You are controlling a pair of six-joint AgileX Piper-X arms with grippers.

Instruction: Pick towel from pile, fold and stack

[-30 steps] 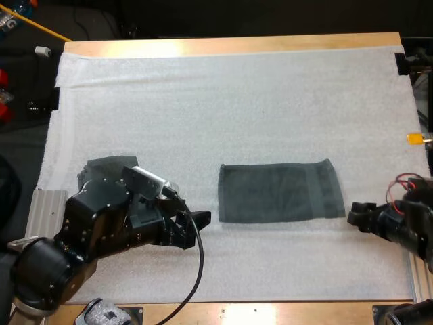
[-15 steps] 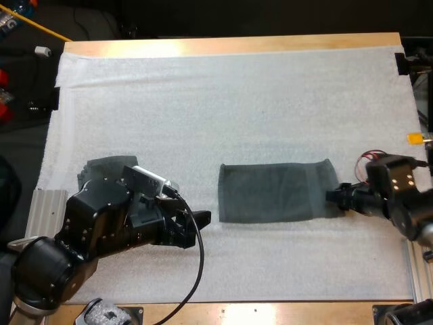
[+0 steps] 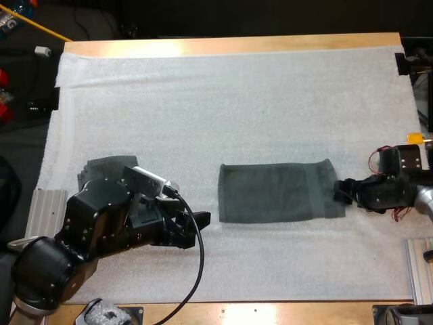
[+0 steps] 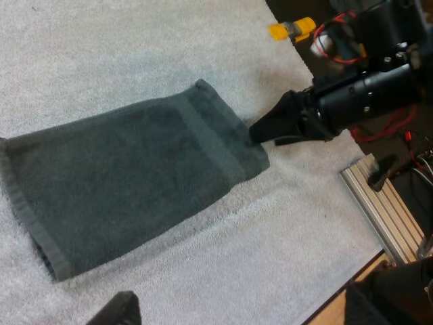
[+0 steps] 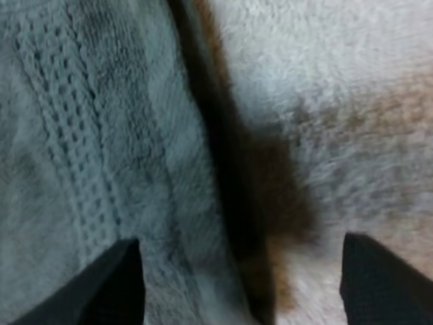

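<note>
A dark grey-green towel (image 3: 277,191) lies folded flat in the middle of the mat. My right gripper (image 3: 340,191) is low at its right hem, open, one finger (image 5: 108,284) over the towel's edge (image 5: 101,135) and the other over the mat. From the left wrist view the towel (image 4: 128,176) has the right gripper (image 4: 260,132) touching its right end. My left gripper (image 3: 196,227) hovers left of the towel, open and holding nothing, fingertips (image 4: 115,311) wide apart. A folded towel (image 3: 101,166) lies behind my left arm, partly hidden by it.
A ribbed metal rail (image 3: 46,206) sits at the mat's left edge and another (image 3: 419,271) at the right front. Bare white mat (image 3: 237,101) stretches across the far half of the table.
My right gripper has come in from the front right to the towel's right hem and lowered onto it. The left arm and both towels have stayed put.
</note>
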